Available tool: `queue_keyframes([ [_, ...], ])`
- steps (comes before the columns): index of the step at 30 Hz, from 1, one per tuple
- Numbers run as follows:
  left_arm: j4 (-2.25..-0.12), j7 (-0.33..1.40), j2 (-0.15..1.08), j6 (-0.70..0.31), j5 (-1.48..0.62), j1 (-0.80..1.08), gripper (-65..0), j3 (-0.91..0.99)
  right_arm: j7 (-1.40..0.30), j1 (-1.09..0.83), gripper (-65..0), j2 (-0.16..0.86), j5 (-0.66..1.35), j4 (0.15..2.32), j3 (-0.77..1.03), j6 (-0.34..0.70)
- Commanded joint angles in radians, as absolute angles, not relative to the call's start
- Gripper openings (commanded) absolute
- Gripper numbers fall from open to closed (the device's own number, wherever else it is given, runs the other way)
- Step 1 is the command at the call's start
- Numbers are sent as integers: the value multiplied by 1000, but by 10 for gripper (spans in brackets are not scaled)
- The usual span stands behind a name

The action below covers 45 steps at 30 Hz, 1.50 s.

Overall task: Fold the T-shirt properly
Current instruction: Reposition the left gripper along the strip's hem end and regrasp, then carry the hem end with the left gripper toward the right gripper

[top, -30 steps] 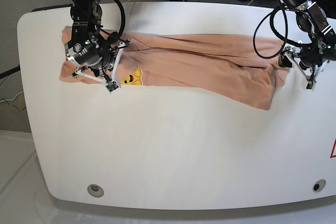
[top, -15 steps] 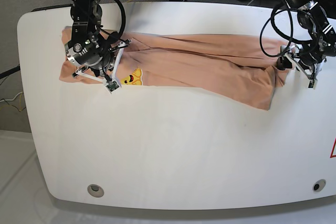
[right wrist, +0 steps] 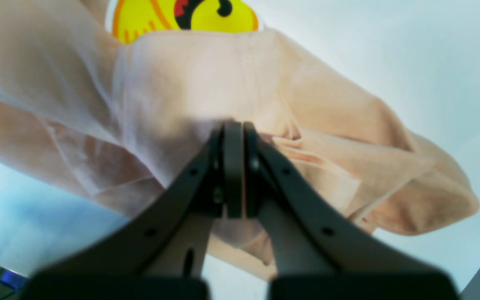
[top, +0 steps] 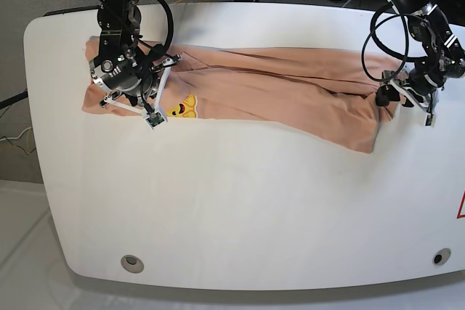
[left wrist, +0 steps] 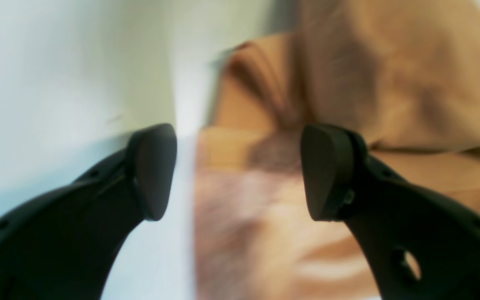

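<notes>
The peach T-shirt lies stretched in a long band along the far side of the white table. Its yellow mark faces up near the left end. My right gripper rests on that left end; in the right wrist view its fingers are shut, pinching the T-shirt just below the yellow mark. My left gripper is at the shirt's right end. In the blurred left wrist view it stands open, with the T-shirt's edge between its fingers.
The table has round holes near the front corners. Black cables loop around the arm on the right. A red marking shows at the table's right edge. Dark equipment sits behind the far edge.
The left gripper has moved left onto the right end of the T-shirt, still open. The right gripper and the shirt's left end have stayed put.
</notes>
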<state>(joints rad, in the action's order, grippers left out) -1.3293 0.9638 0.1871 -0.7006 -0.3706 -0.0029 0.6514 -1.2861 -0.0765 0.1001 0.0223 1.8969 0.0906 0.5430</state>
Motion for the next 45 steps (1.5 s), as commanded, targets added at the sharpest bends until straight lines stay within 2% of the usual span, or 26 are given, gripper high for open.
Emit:
queue_keyframes([
  [1, -1311, 1056, 171, -698, -329, 8, -210, 616, -1274, -64, -650, 113, 21, 1913, 93, 545],
  [14, -1311, 1056, 114, -698, -332, 10, -210, 582, -1274, -67, -650, 116, 21, 1903, 93, 545],
  [19, -1311, 1056, 116, -698, -331, 10, -210, 582, -1267, -65, -650, 116, 21, 1813, 91, 545],
  [29, -1313, 1056, 122, -698, -331, 10, -210, 585, -1135, -68, -650, 110, 19, 1598, 91, 545],
  [40, -1314, 1056, 131, -698, -332, 28, -221, 582, -1118, -71, -650, 110, 19, 1586, 91, 545],
  [42, -1316, 1056, 131, -698, -332, 28, -249, 582, -1118, -71, -650, 110, 19, 1586, 91, 545],
  [44, -1316, 1052, 130, -698, -332, 28, -330, 582, -1118, -71, -650, 110, 21, 1586, 91, 545],
  [45, -1316, 1047, 130, -698, -332, 27, -397, 582, -1118, -71, -650, 110, 22, 1586, 91, 545],
])
